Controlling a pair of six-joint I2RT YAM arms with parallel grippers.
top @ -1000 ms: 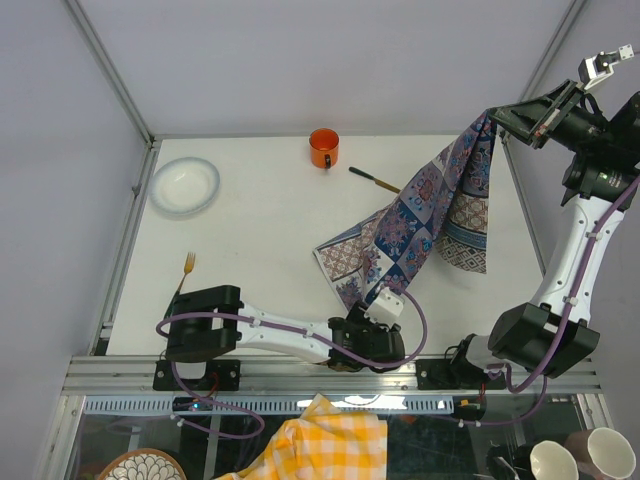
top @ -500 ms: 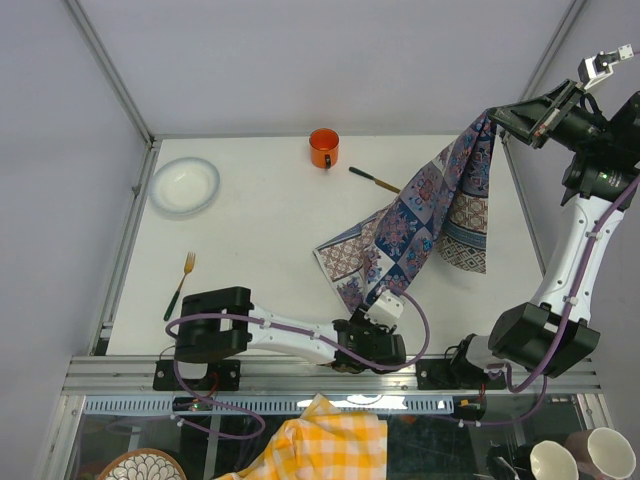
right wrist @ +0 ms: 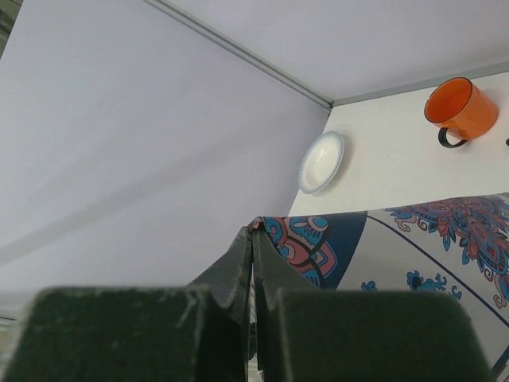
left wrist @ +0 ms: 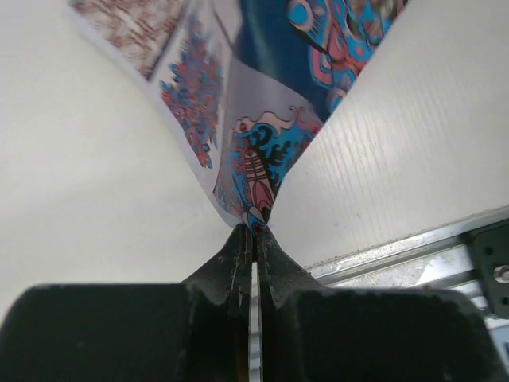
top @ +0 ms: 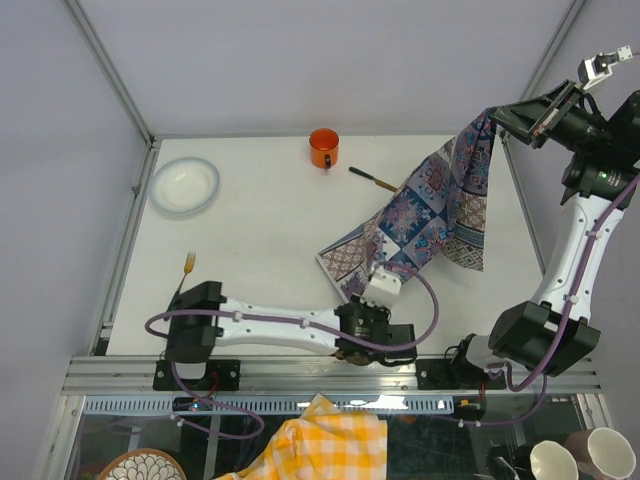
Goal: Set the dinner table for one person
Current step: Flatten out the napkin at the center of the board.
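The blue-and-purple patterned cloth [top: 425, 210] stretches from high at the back right down to the near middle of the white dinner table [top: 260, 240]. My right gripper [top: 495, 118] is shut on the cloth's top corner [right wrist: 318, 239], holding it in the air. My left gripper [top: 365, 290] is low over the table, shut on the cloth's lower corner [left wrist: 254, 171]. In the left wrist view the left gripper [left wrist: 254, 228] pinches that corner at its very tips. In the right wrist view the right gripper [right wrist: 253, 232] does the same.
An orange mug [top: 323, 148] and a knife [top: 375, 180] lie at the back, a white bowl [top: 184, 185] at the back left, a fork [top: 183, 275] at the near left. An aluminium rail [top: 330, 375] edges the front; a yellow checked cloth [top: 330, 445] and cups [top: 575, 458] sit below it.
My left gripper has shut on the cloth's lower corner, its arm stretching out to the right. The cloth's lower part has lifted and drawn tighter. The right arm has held still.
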